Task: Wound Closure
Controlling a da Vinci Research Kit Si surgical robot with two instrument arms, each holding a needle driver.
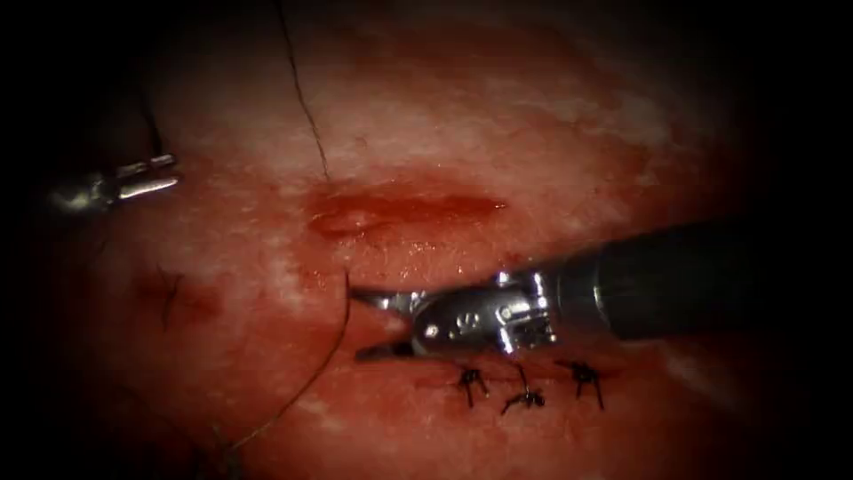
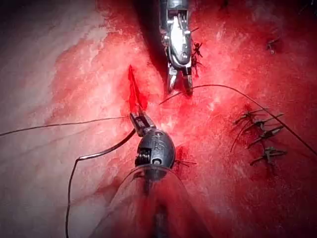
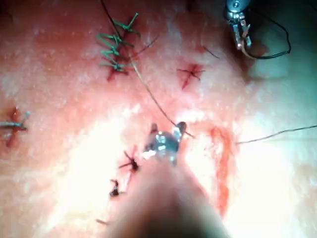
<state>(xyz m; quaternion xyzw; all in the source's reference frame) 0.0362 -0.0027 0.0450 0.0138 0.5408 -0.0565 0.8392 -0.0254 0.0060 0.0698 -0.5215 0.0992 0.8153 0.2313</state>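
Your tissue [image 1: 551, 133] has an open cut [image 1: 400, 209] lined with red fluid. Just below that cut, your right tool [image 1: 358, 324] has its jaws spread and grasps nothing. Your left tool [image 1: 169, 173] sits well off to the cut's left, its jaws clenched on the curved needle [image 2: 104, 151] near one end; the needle is out of the tissue. Thread [image 1: 330, 351] runs just past the right tool's tips; whether it touches them, you cannot tell. Tied stitches [image 1: 524, 397] sit beneath the right tool.
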